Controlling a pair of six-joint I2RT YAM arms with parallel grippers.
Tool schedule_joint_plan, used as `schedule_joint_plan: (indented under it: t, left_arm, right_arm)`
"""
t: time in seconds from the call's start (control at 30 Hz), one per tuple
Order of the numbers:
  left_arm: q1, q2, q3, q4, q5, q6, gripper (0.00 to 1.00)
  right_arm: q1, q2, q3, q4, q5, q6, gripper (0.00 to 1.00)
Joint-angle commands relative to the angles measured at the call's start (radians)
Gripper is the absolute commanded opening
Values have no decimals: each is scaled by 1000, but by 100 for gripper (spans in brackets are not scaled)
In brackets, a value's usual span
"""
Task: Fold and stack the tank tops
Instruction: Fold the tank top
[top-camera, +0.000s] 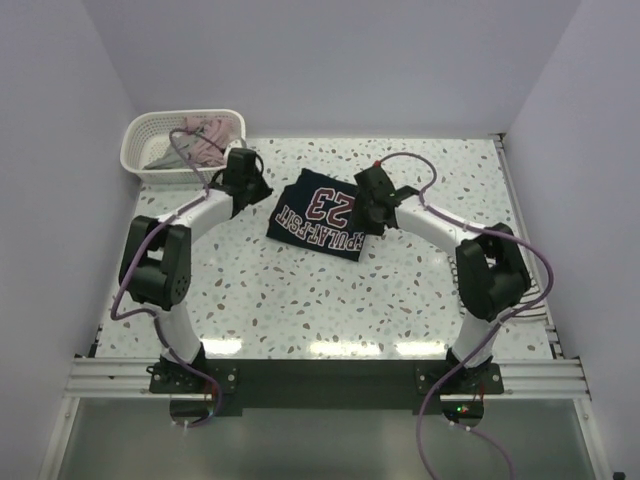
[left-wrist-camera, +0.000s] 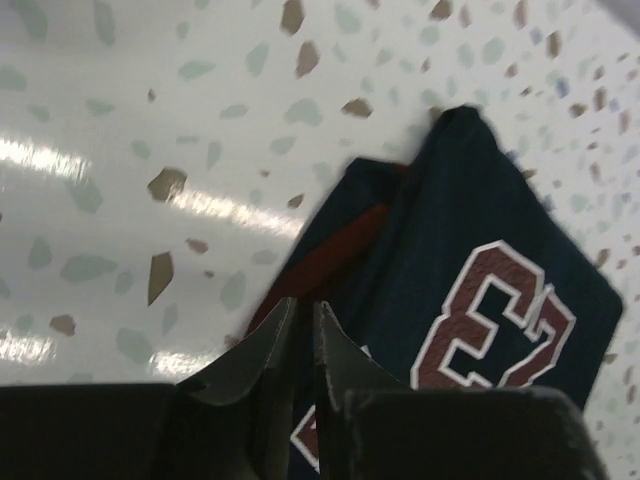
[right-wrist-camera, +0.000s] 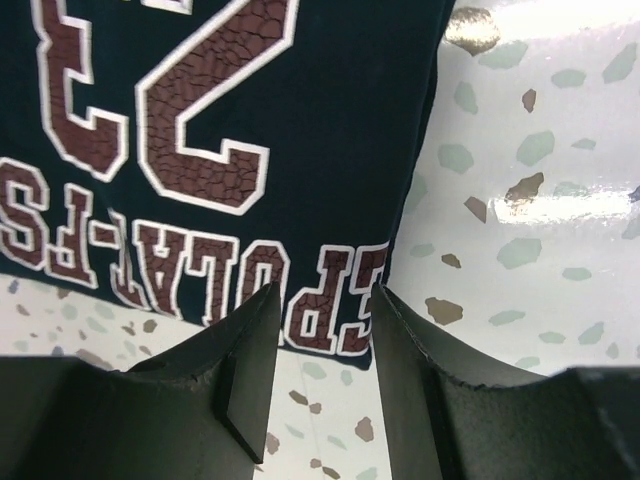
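Navy tank top (top-camera: 318, 215) lies folded mid-desk (top-camera: 300, 300), a pincer at each side.
My right pincer (right-wrist-camera: 325, 300) stands apart over its printed corner; my left pincer (left-wrist-camera: 303, 315) is nearly together at the red-trimmed edge, and I can't tell whether it pinches cloth.

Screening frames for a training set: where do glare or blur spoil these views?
Left wrist: glare streaks on the table, navy tank top slightly blurred. Right wrist: glare patch on the table at right, cracked print sharp. Top external: even light, small reflections at the table's near edge.
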Motion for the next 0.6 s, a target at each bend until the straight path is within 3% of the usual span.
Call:
schedule_joint_plan:
  t: [0.0,0.37,0.5,0.57]
  left_arm:
    - [-1,34,-82,-25,-17,12,15]
    - [-176,-94,-355,80,-18,-63,8]
    - [-301,-192,-495,178,-13,-173,6]
    - [-434,-210,-539,228,-23,-228,8]
  right_arm:
    - [-1,30,-6,49,26,43,45]
    - [-7,71,-24,-14,88,1,45]
    - [-36,117,43,-57,121,-34,47]
    - [-69,140,100,-92,156,-60,48]
